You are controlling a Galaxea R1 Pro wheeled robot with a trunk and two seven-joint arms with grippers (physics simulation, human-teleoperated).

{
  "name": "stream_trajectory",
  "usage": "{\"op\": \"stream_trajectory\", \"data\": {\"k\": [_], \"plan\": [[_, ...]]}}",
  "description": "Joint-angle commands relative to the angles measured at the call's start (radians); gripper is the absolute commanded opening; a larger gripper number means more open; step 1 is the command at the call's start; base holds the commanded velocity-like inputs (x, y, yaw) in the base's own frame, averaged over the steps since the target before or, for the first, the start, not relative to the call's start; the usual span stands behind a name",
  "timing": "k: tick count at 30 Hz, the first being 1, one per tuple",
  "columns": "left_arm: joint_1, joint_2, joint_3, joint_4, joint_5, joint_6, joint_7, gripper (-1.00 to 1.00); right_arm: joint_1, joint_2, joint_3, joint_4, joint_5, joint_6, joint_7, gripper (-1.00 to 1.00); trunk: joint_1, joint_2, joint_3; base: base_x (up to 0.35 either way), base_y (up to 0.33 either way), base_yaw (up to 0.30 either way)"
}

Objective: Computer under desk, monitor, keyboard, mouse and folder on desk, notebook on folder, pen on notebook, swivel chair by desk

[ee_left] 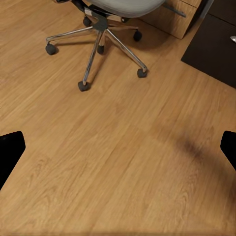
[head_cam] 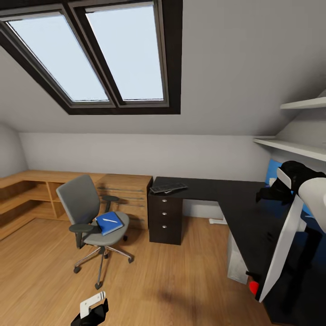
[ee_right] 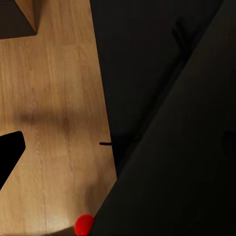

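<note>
Spread wide on the left gripper (ee_left: 118, 150): fingers (ee_left: 11, 150) at the two side edges of the left wrist view, nothing between them, only bare wooden floor (ee_left: 123, 172) beneath. Seen low at the bottom left of the head view too, hanging over the same floor.

On the right gripper (ee_right: 118, 147), cannot tell. One black finger (ee_right: 10, 155) against the floor at the left edge of the right wrist view, the other lost against a large dark surface.

Monitor (head_cam: 283, 240) at the right of the head view, tilted steeply, white back toward the camera, red dot (head_cam: 253, 286) at its lower corner, leaning over the near wing of the desk (head_cam: 244, 203). Held or merely propped, not clear.

Keyboard (head_cam: 168, 187) flat on the far left end of the desk, above the round-knobbed drawers (head_cam: 165, 219). Computer (head_cam: 236, 262) pale and upright under the desk's inner corner.

Swivel chair (head_cam: 86, 203) at left centre, well apart from the desk, just in front of the light wooden chest (head_cam: 129, 190). On its seat the blue folder (head_cam: 108, 222), and on the folder the white pen (head_cam: 110, 220).

Skylight (head_cam: 90, 54) at upper left; white shelves (head_cam: 299, 147) at the right edge.
</note>
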Motion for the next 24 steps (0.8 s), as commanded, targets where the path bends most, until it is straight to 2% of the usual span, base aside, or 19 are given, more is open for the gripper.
{"op": "stream_trajectory", "data": {"k": [1, 7, 11, 12, 19, 22, 24], "plan": [[0.000, -0.001, 0.001, 0.000, 0.006, -0.003, 0.000, 1.00, 0.000, 0.000, 0.010, -0.001, 0.000, 0.004, 0.007, 1.00, 0.000, -0.001, 0.000, -0.003, 0.000, 0.000], [0.000, -0.001, 0.001, 0.000, 0.007, -0.003, 0.000, 1.00, 0.000, 0.001, 0.010, -0.023, 0.002, 0.004, 0.007, 1.00, 0.000, -0.001, 0.000, -0.001, 0.000, 0.000], [0.000, 0.000, 0.001, 0.000, 0.007, -0.003, 0.000, 1.00, 0.000, 0.000, 0.005, -0.212, 0.002, 0.007, 0.005, 1.00, 0.000, -0.001, 0.000, 0.000, 0.000, 0.000], [0.000, 0.001, 0.001, 0.001, 0.008, -0.003, 0.000, 1.00, 0.000, -0.004, 0.002, -0.381, 0.002, 0.009, 0.005, 1.00, 0.000, -0.001, 0.000, 0.000, 0.000, 0.000], [0.000, -0.001, -0.004, 0.039, 0.007, -0.003, 0.000, 1.00, 0.001, -0.009, 0.001, -0.551, 0.002, 0.010, 0.005, 1.00, 0.000, -0.001, 0.000, -0.015, -0.002, 0.000], [0.000, 0.000, -0.006, 0.046, 0.007, -0.003, 0.000, 1.00, 0.001, -0.010, 0.001, -0.600, 0.002, 0.011, 0.004, 1.00, 0.000, -0.001, 0.000, -0.192, -0.067, 0.000], [0.000, 0.000, -0.008, 0.048, 0.008, -0.003, 0.000, 1.00, 0.005, -0.012, 0.001, -0.674, 0.001, 0.019, 0.004, 1.00, 0.000, -0.001, 0.000, -0.267, -0.104, 0.000]]}}
